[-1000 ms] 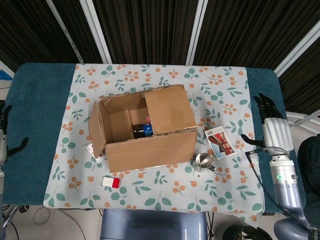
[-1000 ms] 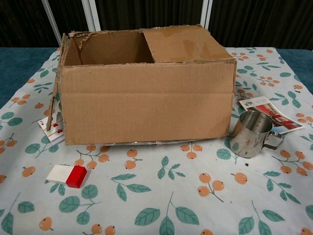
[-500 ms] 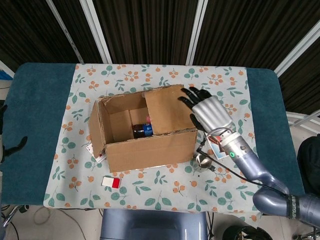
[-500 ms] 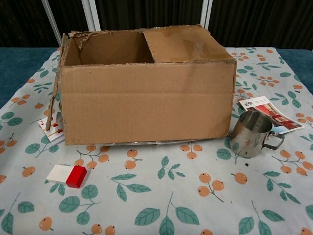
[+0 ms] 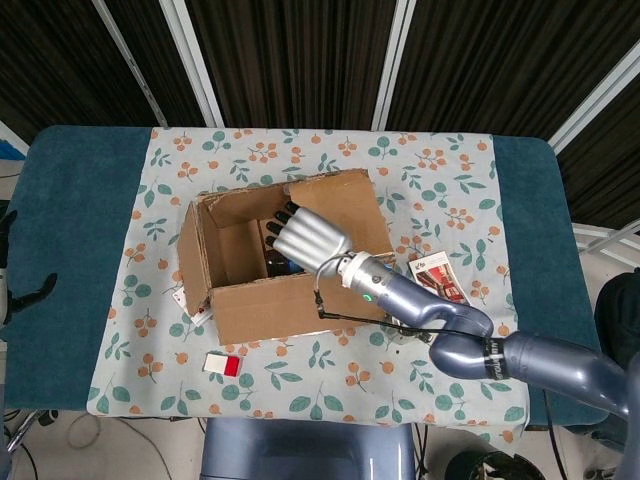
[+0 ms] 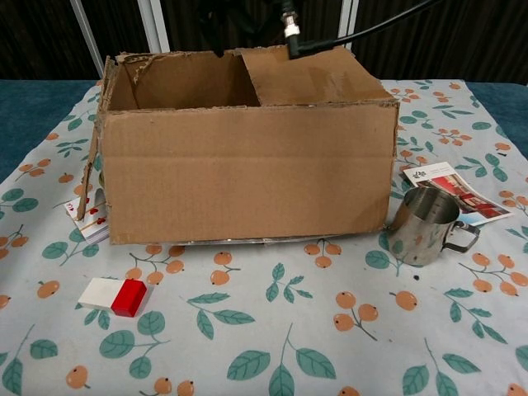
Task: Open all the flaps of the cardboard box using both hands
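The cardboard box (image 5: pixel 300 295) stands mid-table on the flowered cloth, also seen front-on in the chest view (image 6: pixel 247 169). Its left half gapes open, and a dark bottle (image 5: pixel 276 264) lies inside. One flap (image 5: pixel 345 215) still lies folded over the right half. My right hand (image 5: pixel 305 238) hovers over the opening, fingers stretched toward the flap's free edge, holding nothing that I can see. In the chest view only its dark fingers and cable (image 6: pixel 290 37) show above the box. My left hand (image 5: pixel 25 290) sits at the far left table edge, thumb spread, empty.
A steel mug (image 6: pixel 425 225) stands right of the box, with a picture card (image 6: pixel 454 186) behind it. A red-and-white block (image 6: pixel 113 295) lies front left. Playing cards (image 6: pixel 87 219) poke out beside the box's left wall. My right forearm (image 5: pixel 420 310) crosses above the mug.
My right arm has swung in from the right table edge, over the closed flap, and its hand now hangs above the box opening. The left hand has stayed put.
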Controlling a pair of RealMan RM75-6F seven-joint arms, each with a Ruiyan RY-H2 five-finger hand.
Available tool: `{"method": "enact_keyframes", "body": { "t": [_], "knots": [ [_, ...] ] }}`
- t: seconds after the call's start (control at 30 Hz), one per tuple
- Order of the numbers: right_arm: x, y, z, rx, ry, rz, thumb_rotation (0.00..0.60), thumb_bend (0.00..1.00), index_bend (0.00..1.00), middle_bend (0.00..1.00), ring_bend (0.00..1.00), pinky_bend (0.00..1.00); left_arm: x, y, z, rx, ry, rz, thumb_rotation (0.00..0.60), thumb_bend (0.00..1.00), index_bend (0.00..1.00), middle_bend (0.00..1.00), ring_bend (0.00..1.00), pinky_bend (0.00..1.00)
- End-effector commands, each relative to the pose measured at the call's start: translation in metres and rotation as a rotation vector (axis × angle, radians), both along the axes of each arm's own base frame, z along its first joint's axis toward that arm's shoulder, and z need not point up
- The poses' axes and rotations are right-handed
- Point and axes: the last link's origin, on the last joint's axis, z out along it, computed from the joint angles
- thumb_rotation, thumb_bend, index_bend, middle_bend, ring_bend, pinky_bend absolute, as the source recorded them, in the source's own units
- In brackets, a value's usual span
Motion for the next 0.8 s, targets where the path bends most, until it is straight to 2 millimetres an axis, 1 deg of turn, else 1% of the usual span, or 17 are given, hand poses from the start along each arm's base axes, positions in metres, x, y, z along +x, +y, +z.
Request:
{"method": "enact_keyframes", "body": {
  "t": [0.03,0.13,0.3,0.5,0.6,0.8],
  "knots": [
    [0.012,-0.002,-0.023,0.039,0.022,0.018,0.6,0.99,0.43,0.32,0.26,0.27,-0.001,0.0,-0.001,-0.006,-0.007,0.005,0.6,0.22,0.0,0.0,0.0,0.0],
    [0.017,-0.006,-0.036,0.05,0.043,0.024,0.6,0.99,0.43,0.32,0.26,0.27,-0.002,0.001,-0.002,-0.013,-0.015,0.009,0.6,0.22,0.0,0.0,0.0,0.0],
    [0.016,-0.014,-0.052,0.047,0.109,0.028,0.6,0.99,0.44,0.32,0.26,0.27,-0.003,0.002,-0.001,-0.019,-0.024,0.007,0.6,0.22,0.0,0.0,0.0,0.0],
    [0.007,-0.023,-0.057,0.032,0.142,0.019,0.6,0.99,0.48,0.36,0.26,0.27,-0.005,0.003,0.0,-0.016,-0.042,0.001,0.6,0.22,0.0,0.0,0.0,0.0],
    [0.002,-0.026,-0.058,0.03,0.148,0.006,0.6,0.99,0.49,0.36,0.26,0.27,-0.005,0.004,0.0,-0.014,-0.043,0.0,0.6,0.22,0.0,0.0,0.0,0.0],
    [-0.003,-0.027,-0.061,0.037,0.153,0.002,0.6,0.99,0.49,0.36,0.26,0.27,-0.005,0.004,0.0,-0.013,-0.05,0.0,0.6,0.22,0.0,0.0,0.0,0.0]
  ]
}}
